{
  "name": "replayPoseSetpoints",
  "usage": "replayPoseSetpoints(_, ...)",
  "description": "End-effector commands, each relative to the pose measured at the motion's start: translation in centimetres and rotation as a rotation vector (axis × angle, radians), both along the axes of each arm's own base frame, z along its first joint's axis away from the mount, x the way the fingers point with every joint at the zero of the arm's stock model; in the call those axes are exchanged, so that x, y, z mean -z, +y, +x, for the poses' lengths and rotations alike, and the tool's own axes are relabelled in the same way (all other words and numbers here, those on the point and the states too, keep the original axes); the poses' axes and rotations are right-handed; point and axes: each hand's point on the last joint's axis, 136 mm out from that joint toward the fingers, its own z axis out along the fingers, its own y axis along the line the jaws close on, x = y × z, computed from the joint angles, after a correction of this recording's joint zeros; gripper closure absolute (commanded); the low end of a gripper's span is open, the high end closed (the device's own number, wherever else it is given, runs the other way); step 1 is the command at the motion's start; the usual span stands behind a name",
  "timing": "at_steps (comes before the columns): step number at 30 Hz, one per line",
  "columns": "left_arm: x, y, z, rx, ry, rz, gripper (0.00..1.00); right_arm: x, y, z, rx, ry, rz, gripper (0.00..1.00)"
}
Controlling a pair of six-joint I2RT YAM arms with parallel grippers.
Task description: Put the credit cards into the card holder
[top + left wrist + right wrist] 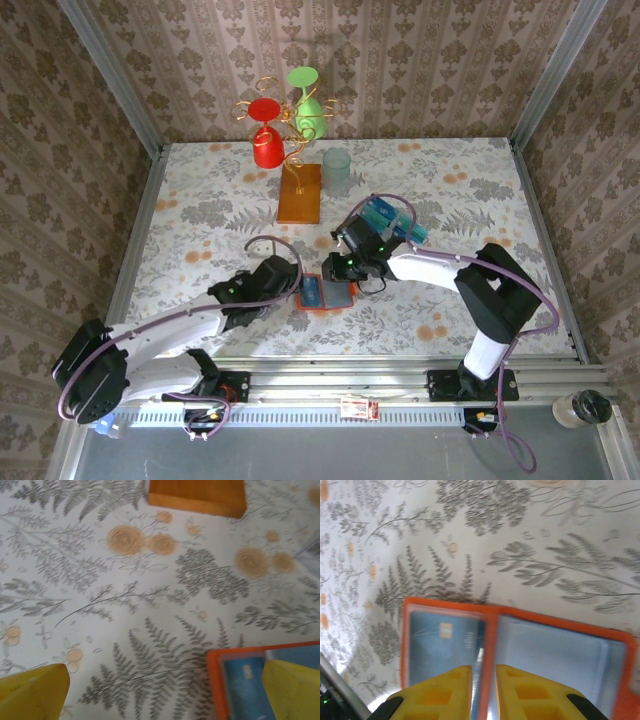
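The orange card holder (343,297) lies open on the floral cloth, between the two arms. A blue credit card (445,635) with a gold chip sits in its left pocket, and the right pocket looks pale. My right gripper (483,672) hovers over the holder's spine (492,630), its yellow fingers a narrow gap apart with nothing between them. My left gripper (165,680) is wide open at the holder's left edge (214,680), with its right finger above the blue card (245,685). More blue and teal credit cards (388,216) lie in a pile behind the right arm.
A gold wire stand on an orange-brown base (300,193) holds a red and a green cup at the back. A pale green tumbler (337,170) stands beside it. The base's near edge (197,495) lies ahead of the left gripper. Patterned walls close in the table.
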Motion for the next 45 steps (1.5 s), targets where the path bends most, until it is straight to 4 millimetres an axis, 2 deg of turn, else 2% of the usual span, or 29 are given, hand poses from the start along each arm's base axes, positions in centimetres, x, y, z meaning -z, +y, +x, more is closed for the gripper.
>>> replayPoseSetpoints(1, -1.4, -2.5, 0.2, 0.059, -0.014, -0.040, 0.00, 1.3, -1.8, 0.0, 0.003, 0.010, -0.068, 0.81)
replayPoseSetpoints(8, -1.9, -6.6, -0.2, 0.117, -0.019, -0.079, 0.00, 2.0, -2.6, 0.8, 0.009, 0.024, -0.071, 0.82)
replayPoseSetpoints(15, 0.2, -9.0, -1.6, 0.151, 0.013, -0.097, 0.00, 2.6, -2.3, 0.6, -0.017, 0.050, -0.067, 0.83)
replayPoseSetpoints(24, 3.8, -8.4, -2.3, 0.144, 0.045, -0.045, 0.00, 4.5, -2.4, -0.3, -0.023, 0.099, -0.064, 0.84)
replayPoseSetpoints(31, 6.0, -7.2, -2.7, 0.140, 0.065, 0.007, 0.00, 4.9, -2.2, -1.1, -0.004, 0.123, -0.022, 0.85)
replayPoseSetpoints(45, 7.1, -7.0, -2.7, 0.161, 0.069, 0.032, 0.00, 4.7, -1.3, -1.3, -0.001, 0.132, 0.003, 0.85)
